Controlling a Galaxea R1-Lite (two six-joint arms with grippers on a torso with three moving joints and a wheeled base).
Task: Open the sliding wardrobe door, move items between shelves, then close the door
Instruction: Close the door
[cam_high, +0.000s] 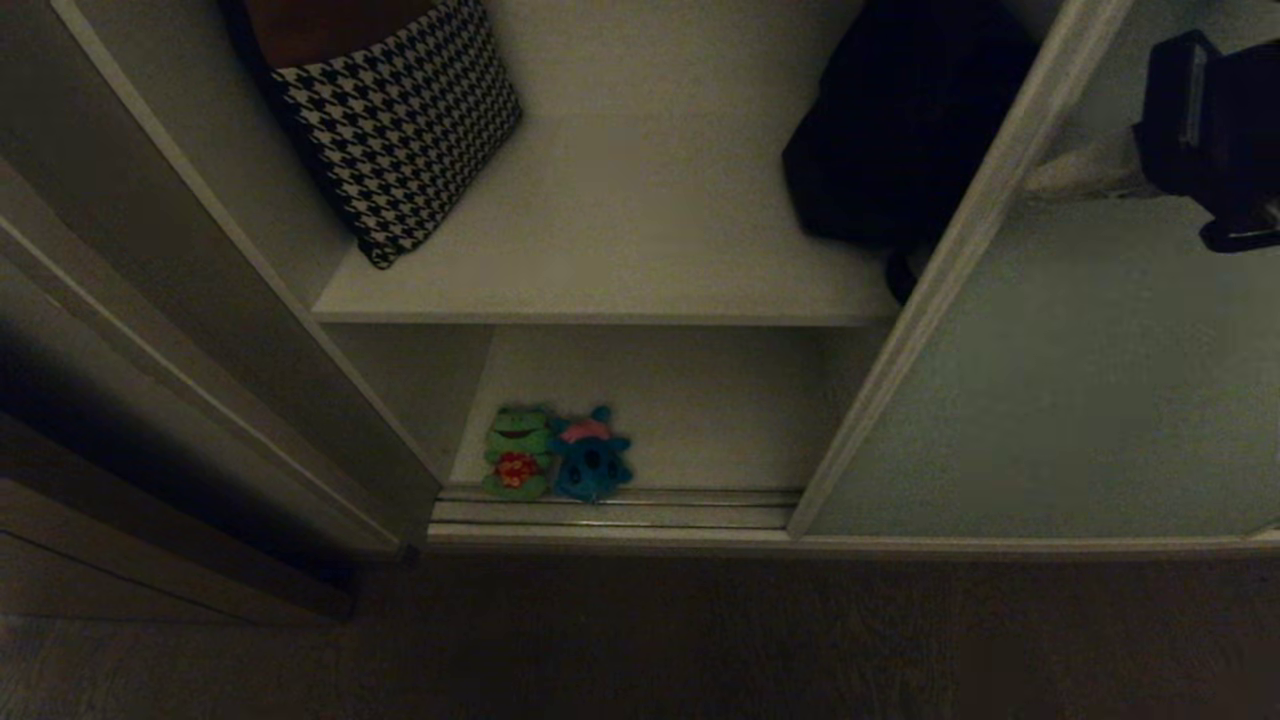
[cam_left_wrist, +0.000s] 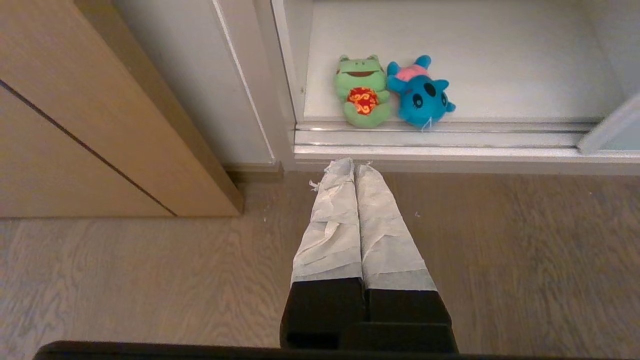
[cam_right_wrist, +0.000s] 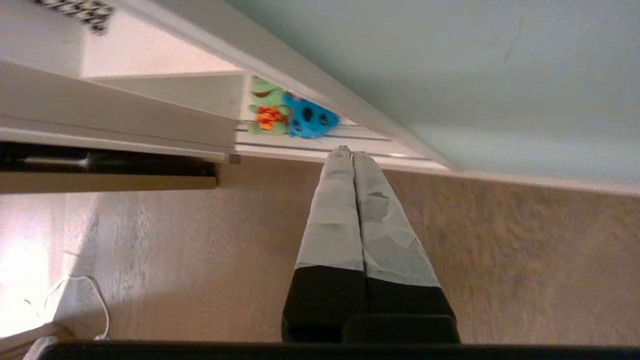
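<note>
Nearest, over the floor before the track, the left gripper (cam_left_wrist: 354, 167) and right gripper (cam_right_wrist: 346, 152) are hanging with jaws pressed together, holding nothing. Just behind the track, the blue plush toy (cam_high: 590, 458) is lying beside a green frog (cam_high: 517, 452), presumably already in place. Beyond the track, the sliding wardrobe door (cam_high: 1080, 380) is hiding a dark bag (cam_high: 890, 130) partly.

Teal-blue plush toy (cam_high: 591, 462); green frog plush (cam_high: 517, 452); black-white houndstooth cushion (cam_high: 400, 125).

On the lower shelf (cam_high: 700, 410) we see the plush toy (cam_high: 592, 458) at the front edge, touching a frog toy (cam_high: 517, 452) on its left. Above, we find a cushion (cam_high: 400, 120) leaning at the upper shelf's (cam_high: 620, 260) left and a bag (cam_high: 890, 130) at its right. The sliding wardrobe door (cam_high: 1080, 380) stands right of the opening.
</note>
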